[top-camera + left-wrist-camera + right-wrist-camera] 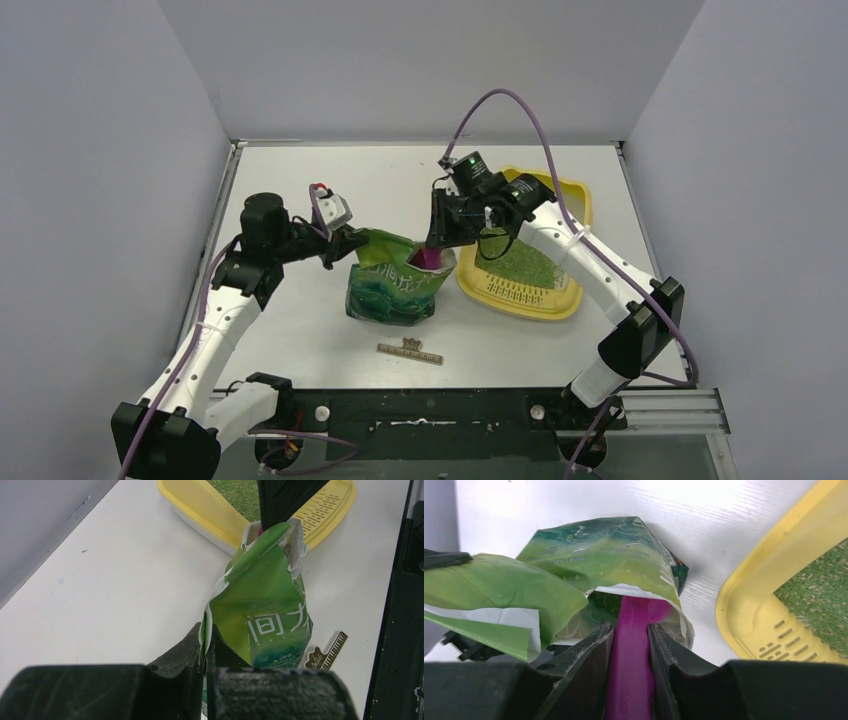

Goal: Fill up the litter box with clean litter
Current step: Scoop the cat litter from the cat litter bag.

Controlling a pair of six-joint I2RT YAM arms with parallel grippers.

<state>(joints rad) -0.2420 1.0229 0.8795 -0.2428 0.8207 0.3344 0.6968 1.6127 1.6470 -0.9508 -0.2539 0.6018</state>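
step: dig a load out of the litter bag [395,282], carry it over to the litter box [524,306]
left pincer [205,635]: pinched on the bag's torn rim, holding the mouth open on the side away from the box
right pincer [630,627]: clamped on the handle of the magenta scoop [644,612]; bowl is down inside the bag, hidden
how: left keeps the rim taut and does not tug, or the bag tips; right lifts straight up out of the mouth with the bowl level, crosses the box wall, tips only once over the tray
risk: scoop edge snagging the foil flap, spill on the counter [300,340]
box position: just right of the bag, cannot tell if touching
box axis: long axis runs far-to-near; slotted grate end points toward the arm bases
clean litter [520,262]: green granules cover part of the tray floor beyond the grate; looks partly filled, more loads needed
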